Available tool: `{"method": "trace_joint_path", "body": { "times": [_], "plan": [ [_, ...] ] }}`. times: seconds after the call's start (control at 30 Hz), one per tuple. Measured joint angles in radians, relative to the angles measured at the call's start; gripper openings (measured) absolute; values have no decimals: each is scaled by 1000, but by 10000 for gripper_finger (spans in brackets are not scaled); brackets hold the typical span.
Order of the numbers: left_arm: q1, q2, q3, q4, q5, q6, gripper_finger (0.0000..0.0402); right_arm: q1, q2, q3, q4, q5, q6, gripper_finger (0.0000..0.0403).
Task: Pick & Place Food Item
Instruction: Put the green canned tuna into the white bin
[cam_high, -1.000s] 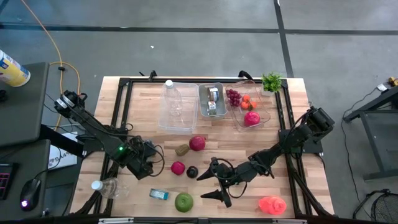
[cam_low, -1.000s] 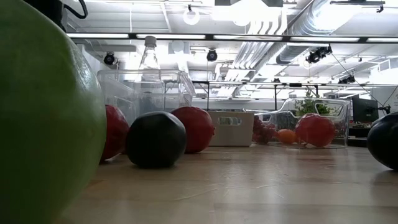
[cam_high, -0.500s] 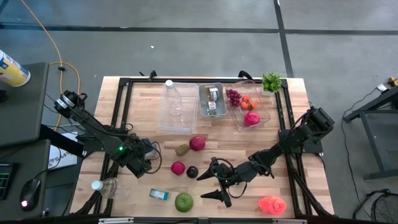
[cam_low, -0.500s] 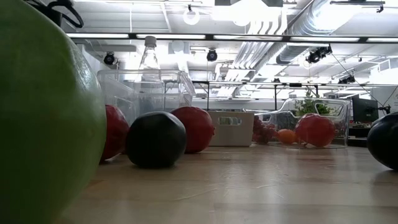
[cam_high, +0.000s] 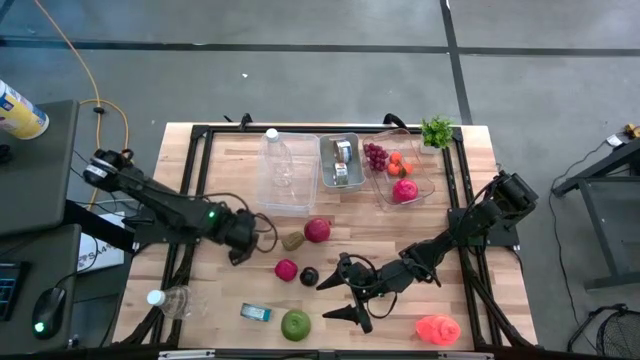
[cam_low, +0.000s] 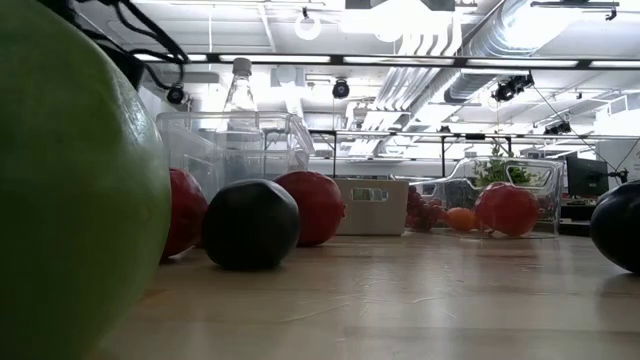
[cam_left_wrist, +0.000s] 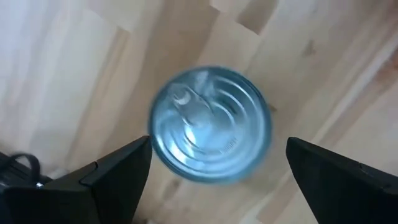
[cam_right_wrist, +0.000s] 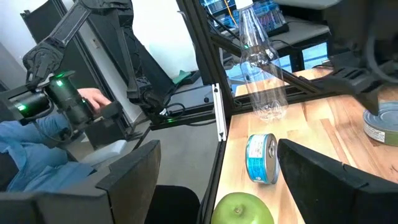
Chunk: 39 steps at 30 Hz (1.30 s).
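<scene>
A tin can (cam_left_wrist: 210, 132) stands upright on the bare wood of the counter (cam_high: 230, 150), in its left half, about midway between the front and back edges. The left pincer (cam_high: 238, 248) hangs straight above it, spread wide. Its two dark fingers (cam_left_wrist: 118, 174) flank the can on either side without touching it, so nothing is held. In the high view the pincer hides the can.

Just to the right lie a brown kiwi (cam_high: 292, 240) and a large red fruit (cam_high: 317, 230). Nearer the front edge are a smaller magenta fruit (cam_high: 286, 269) and a dark plum (cam_high: 309, 276).

The right pincer (cam_high: 338, 298) hovers well above the counter near the middle of the front edge, also spread wide and empty. It points toward the left edge, beside the plum. A green apple (cam_high: 296, 323) rests at the front edge just beside it. A second can (cam_high: 255, 312) with a blue label lies on its side left of the apple. A clear bottle (cam_high: 175, 300) lies near the front left corner and a pink item (cam_high: 437, 328) near the front right corner.

Along the back edge stand three bins. A clear bin (cam_high: 300, 195) holds a bottle. A grey tray (cam_high: 326, 150) holds a can. A clear tub (cam_high: 428, 185) holds grapes, orange fruit and a red one. A green sprig (cam_high: 437, 131) sits at the back right corner.
</scene>
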Motion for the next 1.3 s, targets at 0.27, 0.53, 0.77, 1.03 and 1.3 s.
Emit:
{"method": "trace_joint_path", "body": {
  "times": [0.27, 0.53, 0.77, 1.03, 1.3],
  "plan": [
    [44, 0, 0, 0, -109, 126, 361, 0, 0, 0, -24, 0, 0, 311],
    [-3, 0, 0, -3, -73, 109, 361, 0, 0, 0, -24, 0, 0, 311],
    [-17, 0, 0, -5, -174, 95, 361, 0, 0, 0, -23, 0, 0, 311],
    [-17, 0, 0, -29, -243, 69, 361, 0, 0, 0, -23, 0, 1, 311],
    [9, 0, -44, -57, -214, -37, 361, 0, 0, 0, -23, 0, 1, 311]
  ]
}}
